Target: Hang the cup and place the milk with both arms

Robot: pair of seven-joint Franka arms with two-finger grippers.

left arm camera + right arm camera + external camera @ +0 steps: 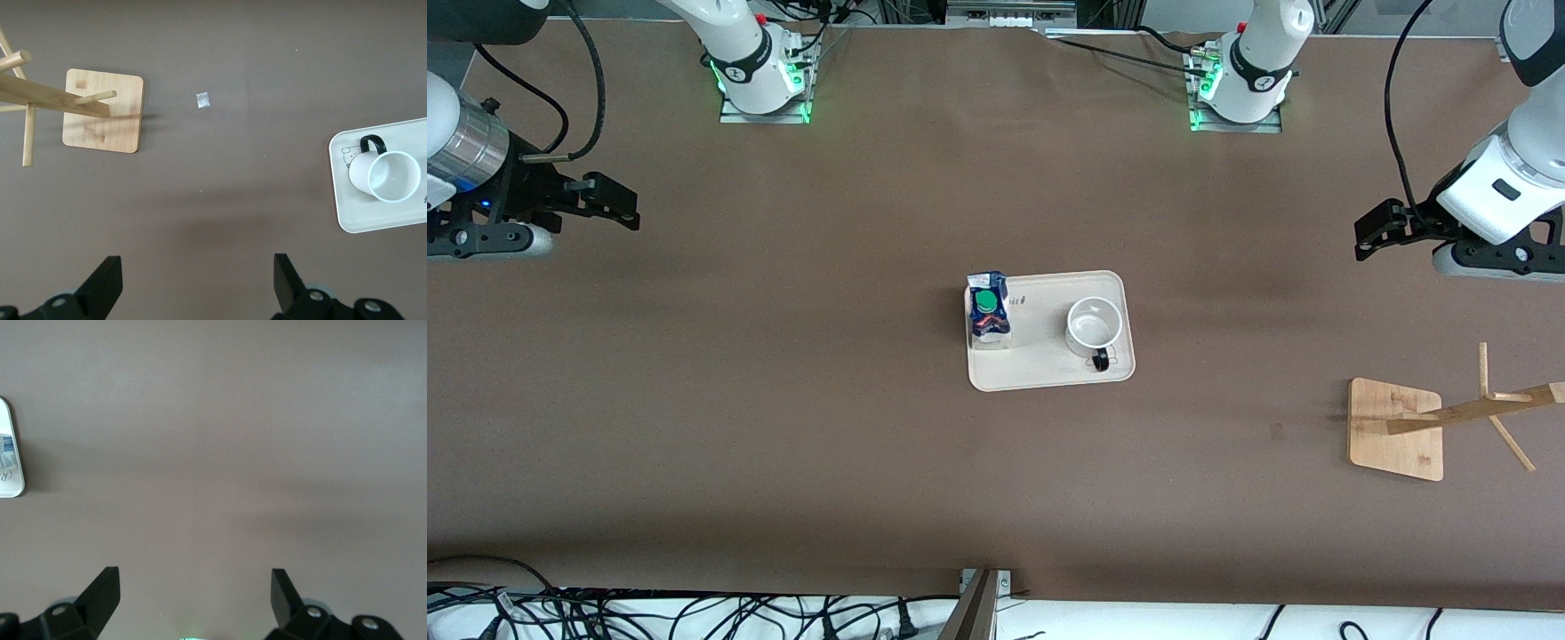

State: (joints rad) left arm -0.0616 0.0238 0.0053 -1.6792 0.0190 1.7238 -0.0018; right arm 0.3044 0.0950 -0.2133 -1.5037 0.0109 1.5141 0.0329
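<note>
The white cup (1094, 324) stands upright on a cream tray (1049, 369) at mid-table, at the tray's end toward the left arm, its black handle pointing toward the front camera. The blue and white milk (989, 311) with a green cap stands at the tray's end toward the right arm. My left gripper (1369, 233) is open and empty over bare table at its arm's end. The left wrist view shows it (197, 283), the cup (387, 175) and the tray (343, 207). My right gripper (618, 206) is open and empty over bare table at its end, seen also in the right wrist view (193, 597), with the milk's side (6, 447) at the edge.
A wooden cup rack (1396, 428) with a square base and slanted pegs stands toward the left arm's end, nearer to the front camera than the tray; it also shows in the left wrist view (103, 110). A small pale scrap (203, 100) lies on the brown table beside it.
</note>
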